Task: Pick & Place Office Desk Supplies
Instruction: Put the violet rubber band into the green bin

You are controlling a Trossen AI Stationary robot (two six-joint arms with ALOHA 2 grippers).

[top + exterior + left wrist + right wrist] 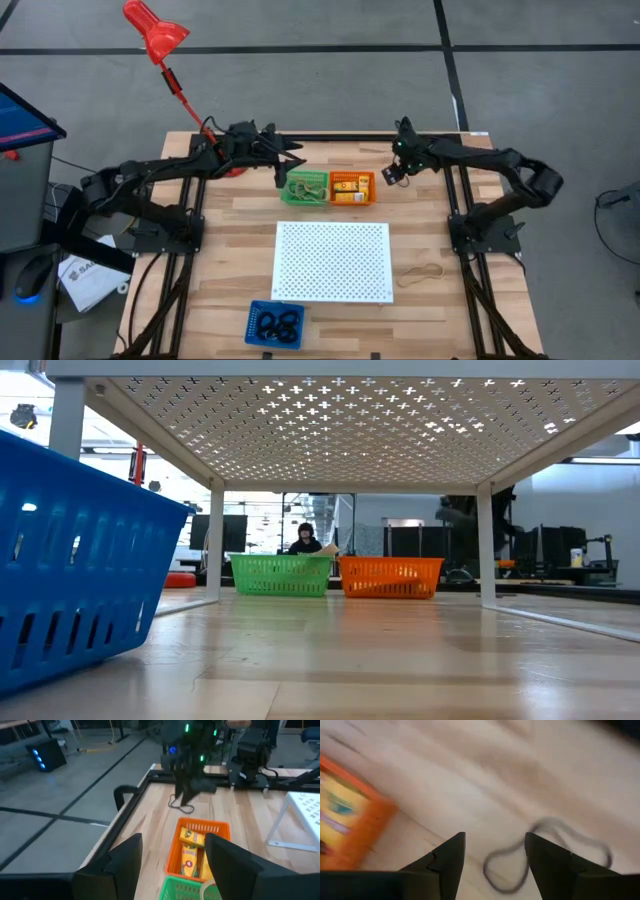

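A green tray (305, 187) holding tan rubber-band loops and an orange tray (352, 188) holding yellow-orange little blocks (192, 851) stand side by side at the table's far middle. My left gripper (290, 170) hovers open over the green tray's far left corner, nothing between its fingers (125, 865). My right gripper (392, 174) points down, open, just right of the orange tray. Below it a thin rubber-band loop (547, 822) lies flat on the wood (181, 808). A second loop (422, 270) lies just right of the white board.
A white perforated board (332, 262) stands on legs at the table's middle. A blue tray (275, 325) with black rings sits at the near edge. A red desk lamp (155, 30) rises from the far left corner. A person (304, 538) sits beyond the table.
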